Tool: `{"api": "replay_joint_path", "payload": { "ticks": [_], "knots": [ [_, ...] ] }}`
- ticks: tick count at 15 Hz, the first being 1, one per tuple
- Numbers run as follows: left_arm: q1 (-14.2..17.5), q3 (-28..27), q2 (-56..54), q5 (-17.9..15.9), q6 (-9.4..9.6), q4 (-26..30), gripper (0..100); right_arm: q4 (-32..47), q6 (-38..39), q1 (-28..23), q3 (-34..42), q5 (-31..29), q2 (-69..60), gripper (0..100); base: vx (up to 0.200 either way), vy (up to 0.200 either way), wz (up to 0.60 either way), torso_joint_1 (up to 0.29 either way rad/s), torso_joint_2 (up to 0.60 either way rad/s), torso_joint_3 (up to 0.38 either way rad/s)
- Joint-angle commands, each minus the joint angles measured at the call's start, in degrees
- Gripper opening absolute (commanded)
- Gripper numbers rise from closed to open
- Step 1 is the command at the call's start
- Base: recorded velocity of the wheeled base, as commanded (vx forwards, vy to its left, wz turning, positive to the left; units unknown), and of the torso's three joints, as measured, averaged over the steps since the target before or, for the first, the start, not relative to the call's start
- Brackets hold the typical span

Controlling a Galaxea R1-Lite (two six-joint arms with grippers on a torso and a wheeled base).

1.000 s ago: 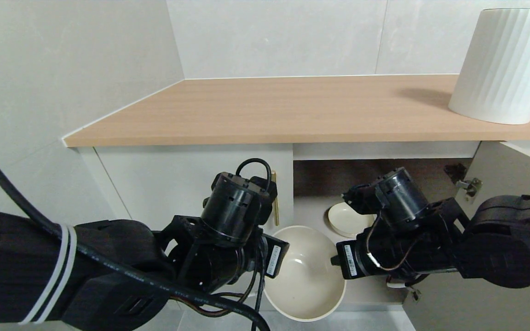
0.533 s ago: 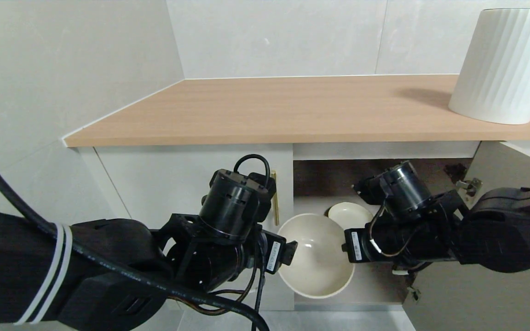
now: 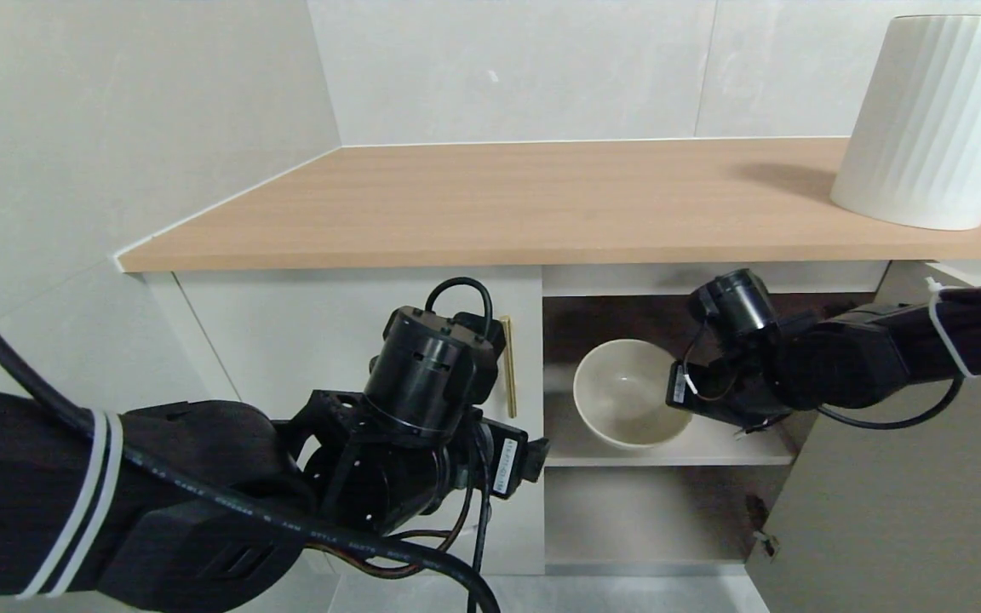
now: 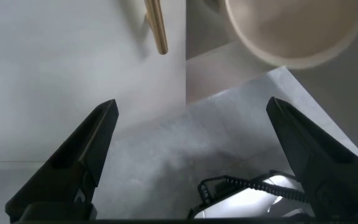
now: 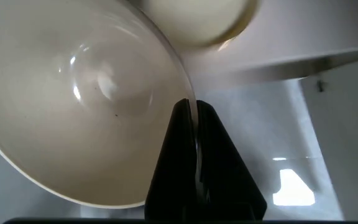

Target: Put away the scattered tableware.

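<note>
The right gripper (image 3: pixel 674 390) has its fingers clenched on the rim of a cream round ceramic bowl (image 3: pixel 624 393), holding it tilted just over the white cabinet shelf (image 3: pixel 712 449) under the wooden counter (image 3: pixel 499 204). The left gripper (image 4: pixel 191 112) has its fingers spread, empty. This looks like the placing step; the next move is likely to lower the bowl flat, then let go.

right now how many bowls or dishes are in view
2. A large bowl is pinched by its rim in the right hand, at the open cupboard's upper shelf. A smaller dish sits just beyond it. More could be hidden behind the bowl.
</note>
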Motion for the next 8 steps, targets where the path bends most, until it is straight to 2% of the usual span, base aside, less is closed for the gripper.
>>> {"api": "replay_joint_path", "payload": {
  "ticks": [1, 8],
  "knots": [
    [0.0, -0.1, -0.1, 0.0, -0.04, 0.0, 100, 0.0, 1.2, -2.2, -3.5, -1.7, 5.6, 0, 0.000, 0.000, 0.00, 0.000, 0.00, 0.000],
    [0.0, -0.1, 0.2, 0.0, -0.04, 0.0, 100, -0.1, 3.5, -5.8, -9.3, -2.9, 12.5, 0, 0.000, 0.000, 0.00, 0.000, 0.00, 0.000]
  ]
}}
